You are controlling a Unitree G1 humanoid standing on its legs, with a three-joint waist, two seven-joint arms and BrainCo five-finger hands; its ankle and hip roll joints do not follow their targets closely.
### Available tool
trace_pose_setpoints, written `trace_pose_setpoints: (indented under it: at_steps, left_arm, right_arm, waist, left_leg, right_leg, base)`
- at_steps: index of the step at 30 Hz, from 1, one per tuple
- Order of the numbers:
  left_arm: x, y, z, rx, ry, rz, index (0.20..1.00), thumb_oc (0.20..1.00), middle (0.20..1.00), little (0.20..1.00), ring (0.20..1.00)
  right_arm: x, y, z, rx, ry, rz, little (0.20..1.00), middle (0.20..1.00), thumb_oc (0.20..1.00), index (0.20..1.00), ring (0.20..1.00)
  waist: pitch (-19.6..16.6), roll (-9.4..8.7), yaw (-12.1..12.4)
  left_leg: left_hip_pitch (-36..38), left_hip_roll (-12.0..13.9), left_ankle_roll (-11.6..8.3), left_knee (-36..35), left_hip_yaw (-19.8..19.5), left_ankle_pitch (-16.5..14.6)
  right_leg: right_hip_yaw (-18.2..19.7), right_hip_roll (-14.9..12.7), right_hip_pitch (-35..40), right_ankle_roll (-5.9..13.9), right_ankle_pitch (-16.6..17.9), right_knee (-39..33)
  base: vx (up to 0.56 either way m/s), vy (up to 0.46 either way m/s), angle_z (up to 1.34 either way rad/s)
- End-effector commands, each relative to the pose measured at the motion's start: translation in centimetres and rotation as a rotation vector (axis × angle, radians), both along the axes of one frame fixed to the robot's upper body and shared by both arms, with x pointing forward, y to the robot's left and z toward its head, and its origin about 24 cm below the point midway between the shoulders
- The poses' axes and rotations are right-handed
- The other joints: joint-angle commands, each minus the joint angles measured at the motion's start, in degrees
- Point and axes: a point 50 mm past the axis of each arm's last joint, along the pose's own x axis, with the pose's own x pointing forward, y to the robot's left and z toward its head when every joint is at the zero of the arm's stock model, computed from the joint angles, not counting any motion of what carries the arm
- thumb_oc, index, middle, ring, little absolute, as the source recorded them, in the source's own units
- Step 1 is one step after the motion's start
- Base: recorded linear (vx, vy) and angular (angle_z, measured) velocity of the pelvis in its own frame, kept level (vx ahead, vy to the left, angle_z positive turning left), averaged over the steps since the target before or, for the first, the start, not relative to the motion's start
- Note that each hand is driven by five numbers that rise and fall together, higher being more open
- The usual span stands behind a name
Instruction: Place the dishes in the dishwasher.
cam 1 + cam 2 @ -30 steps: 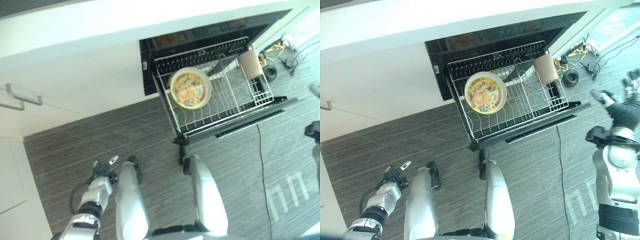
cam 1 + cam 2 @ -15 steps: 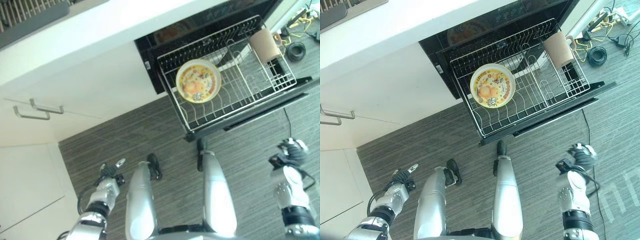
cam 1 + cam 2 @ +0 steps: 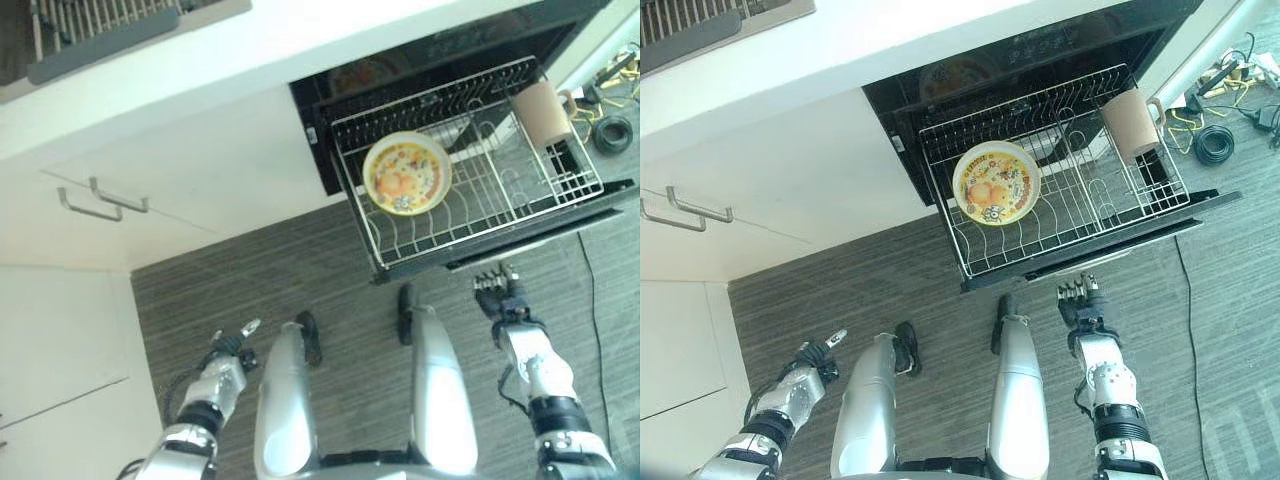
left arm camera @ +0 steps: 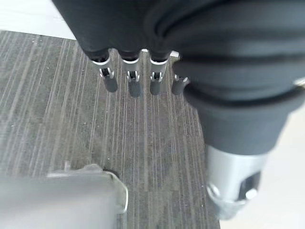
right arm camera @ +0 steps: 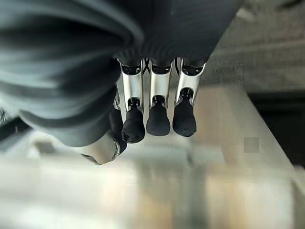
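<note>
Already in the pulled-out dishwasher rack [image 3: 1110,205]: yellow plate [image 3: 996,183] on the left, mug [image 3: 1128,123] far right, both hands empty, left hand [image 3: 226,352] low, right hand [image 3: 1081,300] near the rack's front, fingers curled, loading seemingly nearly done.

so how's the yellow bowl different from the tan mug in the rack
The round yellow patterned bowl sits toward the left of the wire dishwasher rack, tilted with its inside showing. The tan cylindrical mug stands at the rack's far right corner, plain, narrower, with a side handle. Both are already loaded in the pulled-out rack.
</note>
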Motion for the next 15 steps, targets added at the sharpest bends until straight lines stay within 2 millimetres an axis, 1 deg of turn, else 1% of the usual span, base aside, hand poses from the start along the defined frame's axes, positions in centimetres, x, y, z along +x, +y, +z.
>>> trace_pose_setpoints:
  at_steps: [1,4,5,6,8,9,12,15]
  left_arm:
    - [-2.6,1.0,-1.3,0.084,0.107,-0.003,1.0,1.0,1.0,1.0,1.0]
    - [-3.7,0.9,-1.9,0.094,0.165,0.001,1.0,1.0,1.0,1.0,1.0]
    - [-3.7,1.0,-1.9,0.096,0.17,0.002,1.0,1.0,1.0,1.0,1.0]
    - [-3.7,1.1,-1.9,0.099,0.188,0.0,1.0,1.0,1.0,1.0,1.0]
    - [-4.0,1.1,-2.2,0.095,0.225,-0.023,1.0,1.0,1.0,1.0,1.0]
    - [-4.2,1.0,-2.5,0.103,0.26,-0.059,1.0,1.0,1.0,1.0,1.0]
    - [-4.9,1.0,-3.1,0.103,0.315,-0.074,1.0,1.0,1.0,1.0,1.0]
    - [-5.8,1.1,-3.7,0.088,0.372,-0.104,1.0,1.0,1.0,1.0,1.0]
  right_arm:
    - [-0.4,0.1,0.7,-0.07,-0.033,0.054,0.2,0.2,0.2,0.2,0.2]
    - [1.3,0.8,4.5,-0.203,-0.098,0.133,0.2,0.2,0.2,0.2,0.2]
    - [1.6,0.9,5.1,-0.22,-0.108,0.145,0.2,0.2,0.2,0.2,0.2]
    - [2.5,1.2,6.5,-0.25,-0.127,0.17,0.2,0.2,0.2,0.2,0.2]
    - [3.4,2.3,7.5,-0.246,-0.127,0.237,0.2,0.2,0.2,0.2,0.2]
    - [4.5,2.5,8.3,-0.292,-0.106,0.257,0.2,0.2,0.2,0.2,0.2]
    - [6.2,2.5,9.4,-0.326,-0.072,0.273,0.2,0.2,0.2,0.2,0.2]
    - [8.0,2.3,11.0,-0.384,-0.033,0.263,0.2,0.2,0.2,0.2,0.2]
  waist:
    - [-5.42,-0.64,2.09]
    - [-5.82,-0.28,3.36]
    - [-5.86,-0.17,3.42]
    - [-5.96,0.07,3.75]
    - [-6.0,0.38,4.35]
    - [-6.11,0.7,5.21]
    - [-5.81,1.25,6.58]
    - [-5.36,2.14,7.88]
  left_leg:
    - [-2.34,-1.87,1.42,-6.35,-3.79,5.53]
    - [-2.9,-1.44,1.43,-3.96,-4.16,5.73]
    - [-2.95,-1.4,1.4,-3.85,-4.26,5.79]
    - [-3.15,-1.33,1.18,-3.3,-4.65,5.96]
    - [-3.27,-1.39,0.81,-2.61,-5.32,6.36]
    - [-3.16,-1.37,0.53,-2.62,-5.69,6.91]
    - [-2.9,-1.47,0.04,-2.61,-6.41,7.97]
    - [-2.83,-1.6,-0.37,-2.42,-7.19,8.96]
  right_leg:
    - [-0.79,-1.64,0.91,1.01,-3.9,2.74]
    - [-2.02,-3.09,0.61,0.66,-4.92,6.93]
    - [-1.93,-3.1,0.58,0.61,-5.17,7.4]
    - [-1.8,-3.17,0.57,0.38,-5.87,8.75]
    - [-1.97,-3.4,0.84,-0.02,-6.62,10.29]
    - [-2.23,-3.75,0.95,-0.34,-7.17,11.47]
    - [-2.71,-4.33,1.09,-0.77,-7.83,13.2]
    - [-2.69,-4.91,0.84,-1.44,-8.72,15.33]
  base:
    - [0.1,-0.086,0.13]
    - [0.19,-0.104,0.12]
    - [0.17,-0.124,0.31]
    - [0.17,-0.115,0.29]
    - [0.21,-0.111,0.16]
    - [0.2,-0.084,0.16]
    - [0.2,-0.053,0.11]
    - [0.22,0.023,0.03]
